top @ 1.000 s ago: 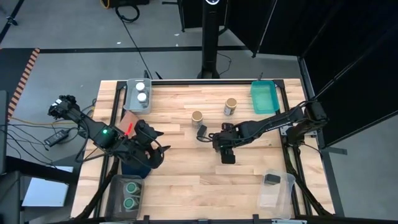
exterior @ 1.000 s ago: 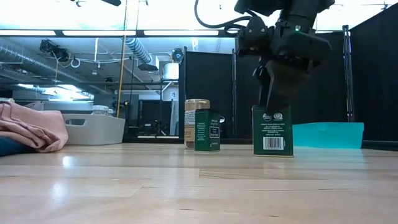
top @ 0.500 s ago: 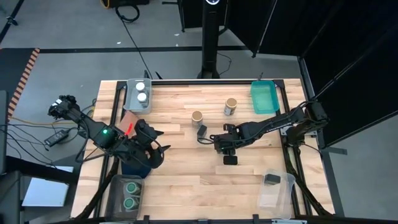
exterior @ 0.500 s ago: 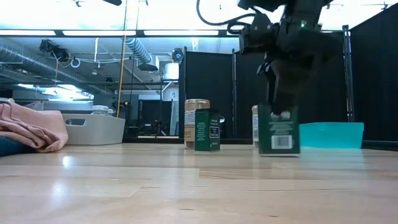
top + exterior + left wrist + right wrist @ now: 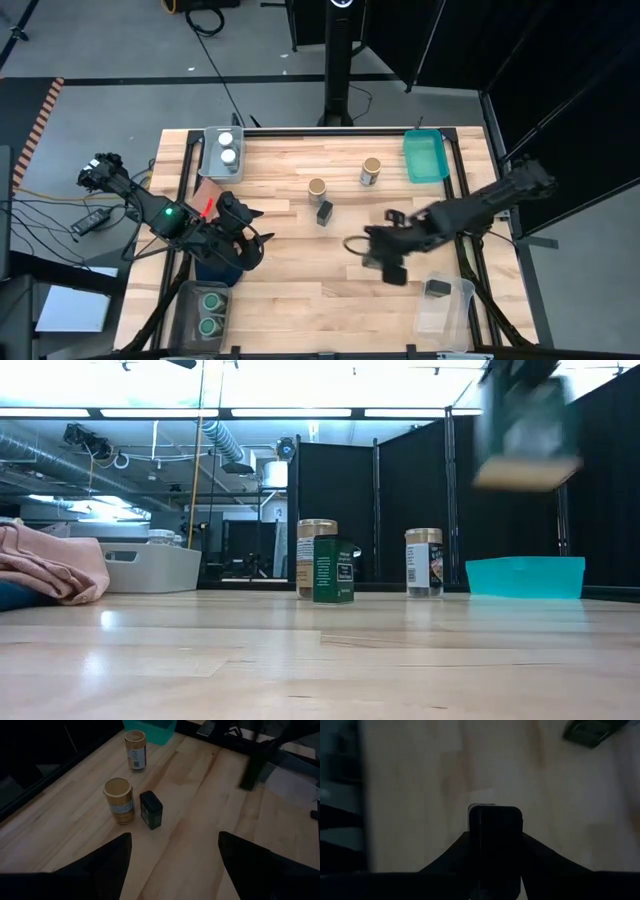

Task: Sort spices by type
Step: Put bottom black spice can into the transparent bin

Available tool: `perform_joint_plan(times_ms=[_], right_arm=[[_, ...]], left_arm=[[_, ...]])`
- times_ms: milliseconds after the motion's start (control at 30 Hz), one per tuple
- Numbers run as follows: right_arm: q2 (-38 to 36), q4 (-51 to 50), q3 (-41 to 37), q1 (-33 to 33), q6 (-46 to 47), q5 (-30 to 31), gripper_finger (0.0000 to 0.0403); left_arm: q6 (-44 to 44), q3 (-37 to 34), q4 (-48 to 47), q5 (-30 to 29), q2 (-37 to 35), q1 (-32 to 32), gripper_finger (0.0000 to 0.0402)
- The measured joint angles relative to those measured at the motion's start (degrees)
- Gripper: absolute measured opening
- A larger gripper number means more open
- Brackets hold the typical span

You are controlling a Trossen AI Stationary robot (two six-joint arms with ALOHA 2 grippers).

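Pinching black tin point(image 5: 394, 271) between fingers, right gripper point(image 5: 390, 266) aloft near clear bin point(image 5: 446, 312)

The pale wooden plank surface point(image 5: 300, 290) carries a grey rectangular bin point(image 5: 223, 152) at its far left corner and a teal plastic tray point(image 5: 424, 156) at its far right corner. A clear plastic container point(image 5: 445, 304) sits at the near right corner, a second grey bin point(image 5: 202, 310) at the near left corner. Near the middle, toward the far edge, stand two tan-lidded glass jars point(image 5: 318, 188) point(image 5: 371, 171), with a small black rectangular tin point(image 5: 325, 211) just beside the left one. A pink cloth point(image 5: 207, 194) and a navy cloth point(image 5: 215, 270) lie along the left edge.
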Motion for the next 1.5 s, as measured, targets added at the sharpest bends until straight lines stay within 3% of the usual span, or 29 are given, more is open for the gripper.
perform_joint_plan(times_ms=[367, 567, 767, 1133, 1500], right_arm=[[-8.70, -2.58, 0.07, 20.62, 33.15, -0.07, 0.0131], [-7.40, -4.26, 0.07, 32.32, 50.74, 1.66, 0.0131], [-2.26, -12.67, 0.04, 38.42, 65.81, 2.97, 0.0131], [8.43, -19.10, 0.02, 39.28, 69.27, 1.05, 0.0131], [12.21, -20.02, -0.09, 39.17, 68.14, 1.56, 0.0131]], left_arm=[[0.17, 0.00, -0.14, -0.46, 0.00, 0.01, 0.0302], [0.17, 0.00, -0.11, -0.48, 0.00, 0.01, 0.0302], [0.18, 0.00, -0.11, -1.16, 0.00, 0.01, 0.0302], [0.20, 0.00, -0.11, -3.23, 0.00, 0.09, 0.0302], [0.20, 0.00, -0.55, -4.55, 0.00, 0.09, 0.0302]])
